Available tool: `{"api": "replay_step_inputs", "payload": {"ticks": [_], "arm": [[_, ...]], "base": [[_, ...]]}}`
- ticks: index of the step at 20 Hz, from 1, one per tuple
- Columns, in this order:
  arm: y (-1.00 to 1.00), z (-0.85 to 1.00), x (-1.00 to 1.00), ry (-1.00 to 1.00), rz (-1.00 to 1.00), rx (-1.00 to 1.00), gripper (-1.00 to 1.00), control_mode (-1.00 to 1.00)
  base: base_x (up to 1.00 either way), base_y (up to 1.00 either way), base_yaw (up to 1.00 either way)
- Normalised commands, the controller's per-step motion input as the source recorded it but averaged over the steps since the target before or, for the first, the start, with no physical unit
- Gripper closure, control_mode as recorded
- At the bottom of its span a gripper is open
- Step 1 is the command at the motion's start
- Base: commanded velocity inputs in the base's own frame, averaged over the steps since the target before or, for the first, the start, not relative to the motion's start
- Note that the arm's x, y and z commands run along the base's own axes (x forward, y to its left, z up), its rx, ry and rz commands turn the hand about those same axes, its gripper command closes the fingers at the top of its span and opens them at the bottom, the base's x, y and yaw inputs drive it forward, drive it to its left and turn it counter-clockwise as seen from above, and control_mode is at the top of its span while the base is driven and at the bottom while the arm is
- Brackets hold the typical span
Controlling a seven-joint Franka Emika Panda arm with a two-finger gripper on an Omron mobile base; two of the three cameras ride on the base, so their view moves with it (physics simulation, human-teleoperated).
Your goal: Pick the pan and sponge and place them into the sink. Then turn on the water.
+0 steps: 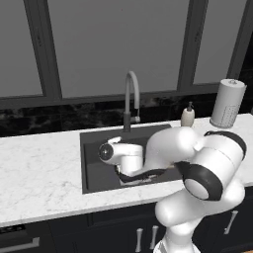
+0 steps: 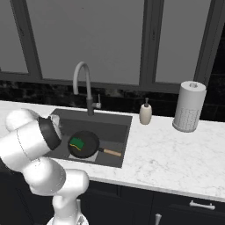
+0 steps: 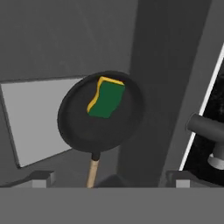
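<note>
Arm folds low over the dark grey rectangular sink [image 2: 118, 132], wrist horizontal above the basin's left half, hand camera looking down into it. Gripper [image 3: 111, 179] is released: dark fingertips [image 3: 39, 178] sit wide apart, touching nothing, above the pan handle. Small round black frying pan [image 2: 88, 145] lies on the sink bottom, partly over the lighter grey patch, wooden handle toward the basin's right wall. Green-and-yellow rectangular sponge [image 2: 77, 143] rests inside the pan. Tall grey arched faucet [image 2: 83, 85] stands at the sink's back edge. Right basin half is open.
</note>
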Motion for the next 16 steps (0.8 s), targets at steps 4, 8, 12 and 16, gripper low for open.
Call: {"api": "replay_step_inputs", "payload": {"ticks": [4,8,12,16], "arm": [[0.38,1.00,-0.17,0.26,0.08,-0.04,-1.00,-1.00],[0.08,0.68,-0.70,-0.10,0.04,0.01,-1.00,-1.00],[-0.03,0.06,-1.00,-0.42,-0.04,0.06,-1.00,-1.00],[-0.06,0.12,-0.88,-0.43,-0.05,0.06,-1.00,-1.00]], "base": [[0.00,0.00,0.00],[0.00,0.00,0.00],[0.00,0.00,0.00],[0.00,0.00,0.00]]}}
